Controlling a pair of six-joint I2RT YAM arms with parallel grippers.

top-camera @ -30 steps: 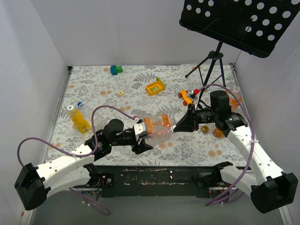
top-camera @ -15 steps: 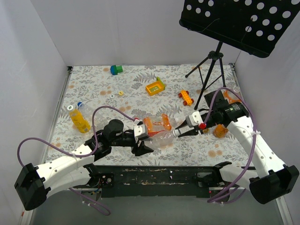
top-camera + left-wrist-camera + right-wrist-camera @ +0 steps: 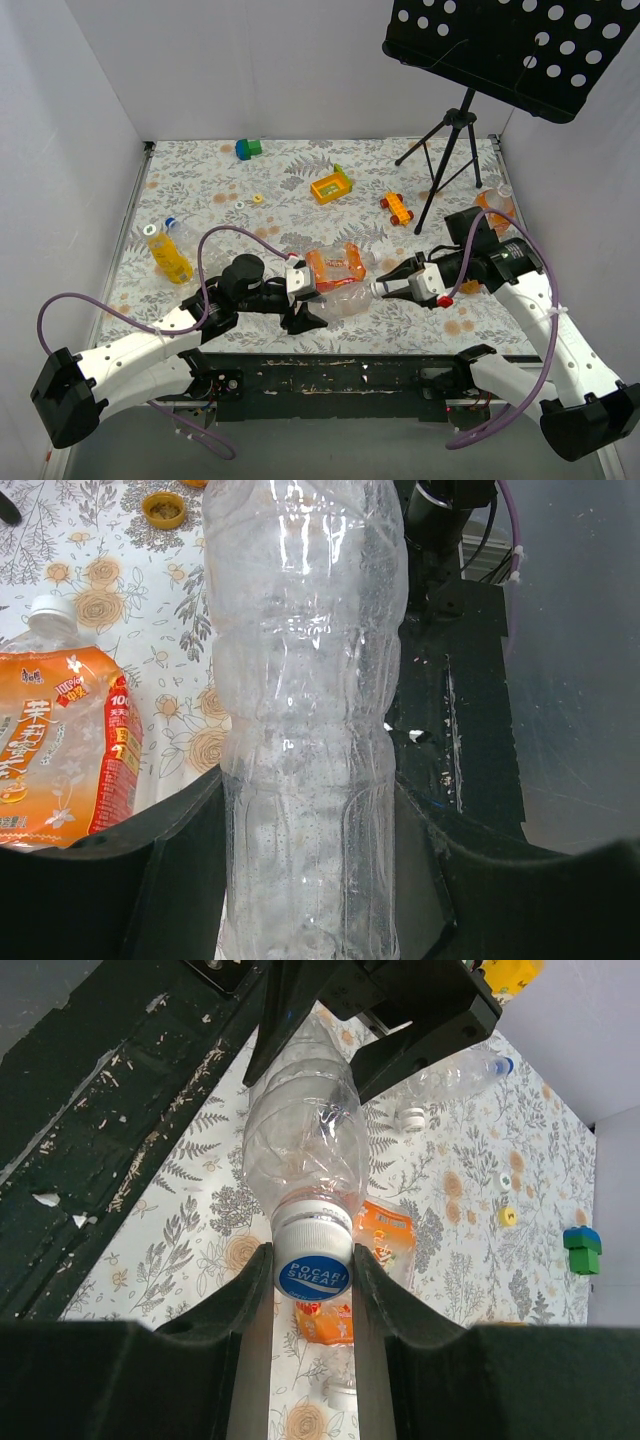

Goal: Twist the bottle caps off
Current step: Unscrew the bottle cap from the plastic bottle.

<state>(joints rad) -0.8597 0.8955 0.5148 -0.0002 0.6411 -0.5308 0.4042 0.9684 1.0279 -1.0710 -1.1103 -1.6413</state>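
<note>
Right gripper (image 3: 387, 289) has rolled round since a second ago.
Top: crinkled clear plastic bottle (image 3: 345, 297) spans both grippers. Left wrist: left gripper (image 3: 305, 825) clamps its body. Right wrist: jaws pinch the white, blue-printed round cap (image 3: 313, 1272); best twist on-axis, grip firm.

The clear bottle (image 3: 310, 710) fills the left wrist view. Its neck and cap are cut off by the top edge, and its base is lost at the bottom edge between the fingers (image 3: 185, 880) of the left gripper (image 3: 305, 870). The orange-labelled bottle (image 3: 60, 750) beside it runs off the left edge. From the right wrist, the clear bottle's base is hidden behind those dark fingers, and the orange-labelled bottle lies mostly hidden behind the cap (image 3: 313, 1265). From above, the cap is small but visible in the right gripper (image 3: 383, 290), the music stand (image 3: 520, 45) is cropped top right, and a far-right bottle (image 3: 497, 205) is partly masked by the right arm.
</note>
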